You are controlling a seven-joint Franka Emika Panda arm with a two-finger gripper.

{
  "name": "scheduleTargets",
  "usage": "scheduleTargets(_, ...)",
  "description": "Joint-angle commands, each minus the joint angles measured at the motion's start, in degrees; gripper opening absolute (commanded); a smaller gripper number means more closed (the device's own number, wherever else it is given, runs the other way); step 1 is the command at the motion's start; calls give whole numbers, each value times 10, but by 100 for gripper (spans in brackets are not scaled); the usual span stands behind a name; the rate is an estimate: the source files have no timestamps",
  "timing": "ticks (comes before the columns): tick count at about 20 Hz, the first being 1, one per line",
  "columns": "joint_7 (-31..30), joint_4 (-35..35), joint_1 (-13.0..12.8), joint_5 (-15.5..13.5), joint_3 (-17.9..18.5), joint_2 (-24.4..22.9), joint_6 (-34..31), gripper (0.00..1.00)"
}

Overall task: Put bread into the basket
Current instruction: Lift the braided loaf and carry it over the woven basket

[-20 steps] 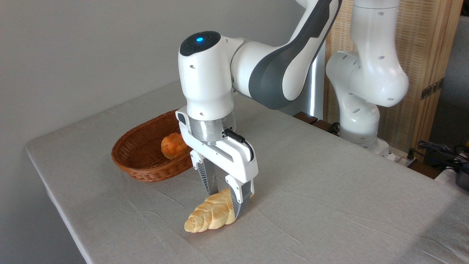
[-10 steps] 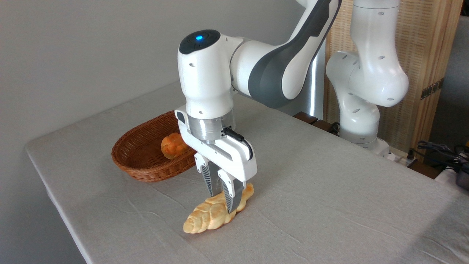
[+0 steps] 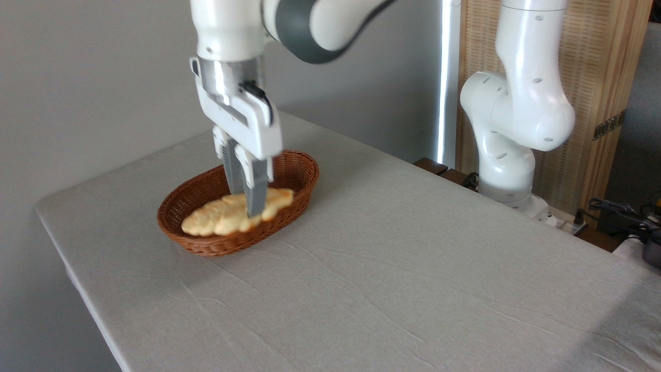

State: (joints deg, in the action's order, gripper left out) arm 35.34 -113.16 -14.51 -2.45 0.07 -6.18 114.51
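While the gripper (image 3: 247, 199) hangs over the wicker basket (image 3: 302, 178), its two ribbed fingers (image 3: 256, 192) point straight down and stand clenched on the braided loaf (image 3: 227, 216), gripping it somewhat right of its middle; the loaf shows on both sides of the fingers, the longer part running down-left from them and a short browned end showing to their right; the loaf lies lengthwise along the oval of the basket, within the rim as seen from this camera; blur on the loaf and fingers makes it impossible to tell whether the loaf touches the basket floor or is held just above it; the near rim of the basket crosses below the fingertips, and the far rim shows behind and to the right of the fingers; the basket sits on the cloth-covered table (image 3: 392, 268), toward its left rear corner; the white arm (image 3: 516, 103) rises from its base well to the right of the fingers, at the far table edge, in front of a wooden slatted panel (image 3: 604, 77).
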Motion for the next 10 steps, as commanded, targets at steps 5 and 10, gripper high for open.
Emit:
scheduleTargets(5,-85,13,0,-11,-115,42,-12,100)
scheduleTargets(10,-94,14,0,-8,-130,78,-3,100)
